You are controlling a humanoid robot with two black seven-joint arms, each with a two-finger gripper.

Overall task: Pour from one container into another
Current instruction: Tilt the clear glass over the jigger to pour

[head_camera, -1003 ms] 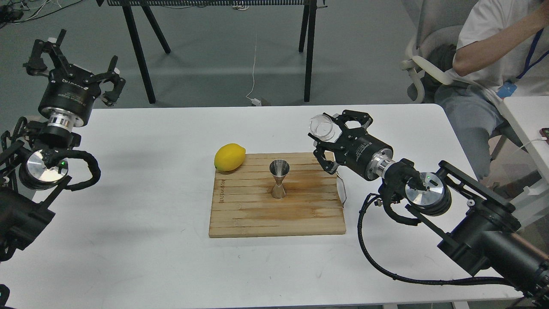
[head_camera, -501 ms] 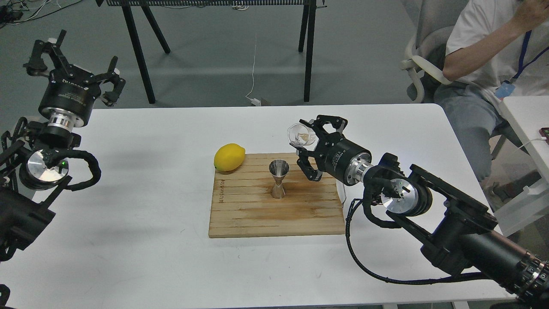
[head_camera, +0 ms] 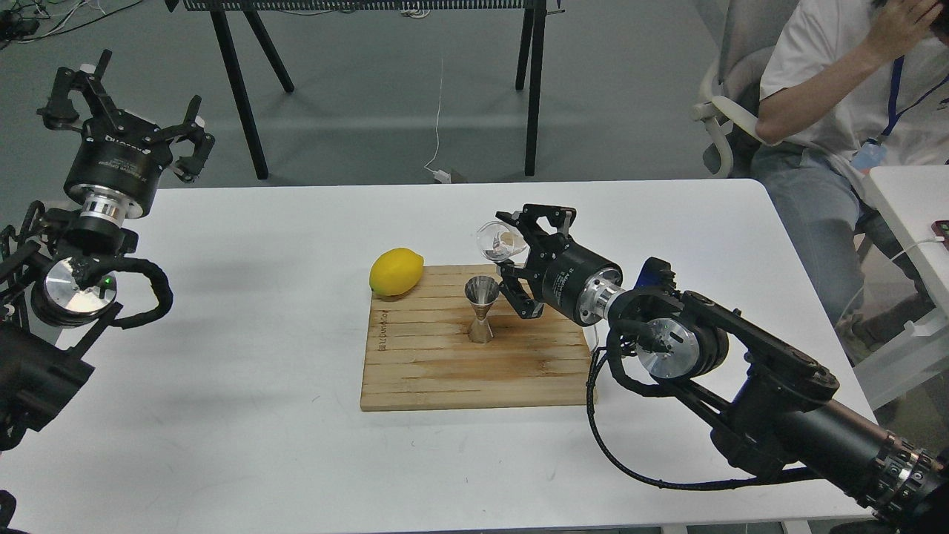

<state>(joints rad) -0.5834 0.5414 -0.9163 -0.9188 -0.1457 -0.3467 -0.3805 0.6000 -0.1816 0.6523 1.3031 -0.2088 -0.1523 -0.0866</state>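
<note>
A small clear glass cup is held in my right gripper, which is shut on it. The cup is tilted on its side with its rim facing left, just above and to the right of the steel jigger. The jigger stands upright in the middle of the wooden cutting board. My left gripper is raised at the far left, beyond the table's left end, fingers spread open and holding nothing.
A yellow lemon lies at the board's back left corner. The white table carries the board. A person sits on a chair at the back right, and black stand legs rise behind the table.
My right arm has carried the cup to the left, from beside the board's right edge to just above the jigger, and tipped it further over. The left arm has stayed still.
</note>
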